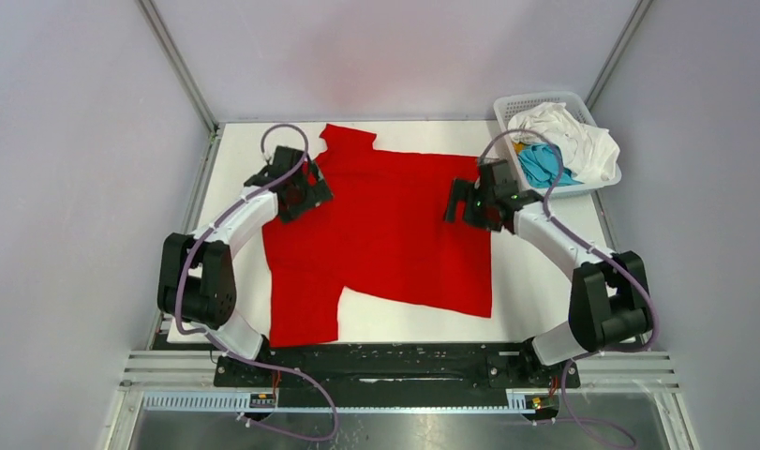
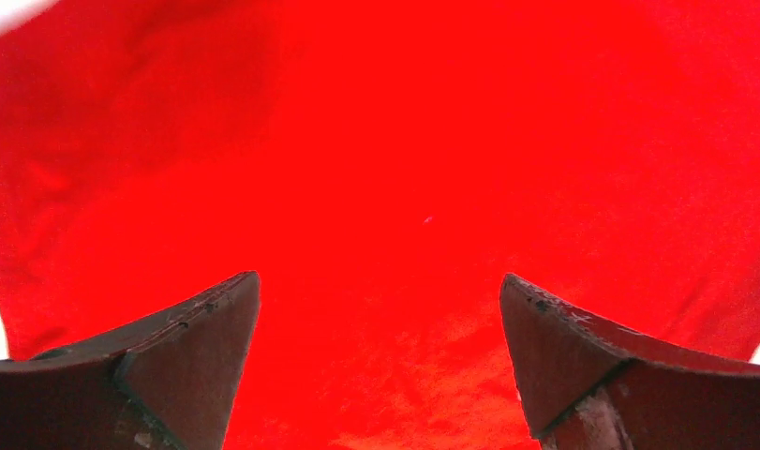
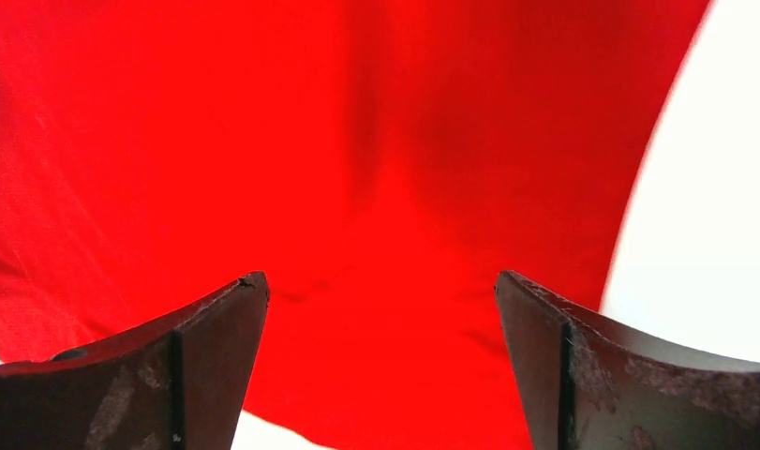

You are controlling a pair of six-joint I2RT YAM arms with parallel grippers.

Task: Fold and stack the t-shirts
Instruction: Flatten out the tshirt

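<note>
The red t-shirt (image 1: 380,234) lies spread flat on the white table (image 1: 535,300), one sleeve projecting at the far edge and another at the near left. This outline suggests the neck end is under the left gripper (image 2: 380,281) and the hem end under the right gripper (image 3: 380,277). Both grippers hang over the far part of the garment, one at each end. This placement most likely prepares a paired pinch, so that the cloth can be lifted evenly and folded without skewing. On each gripper the jaws stand fully apart and hold nothing. Red cloth fills the gap between the left jaws and extends beyond both. Between the right jaws the cloth shows shallow creases, and its edge runs just outside the right-hand jaw, with bare table beyond. The fabric is plain, matte and lightly rippled. Beyond the right gripper, a white lattice basket (image 1: 503,105) holds a crumpled white t-shirt (image 1: 568,136) and a teal-blue t-shirt (image 1: 543,169), both unfolded.
</note>
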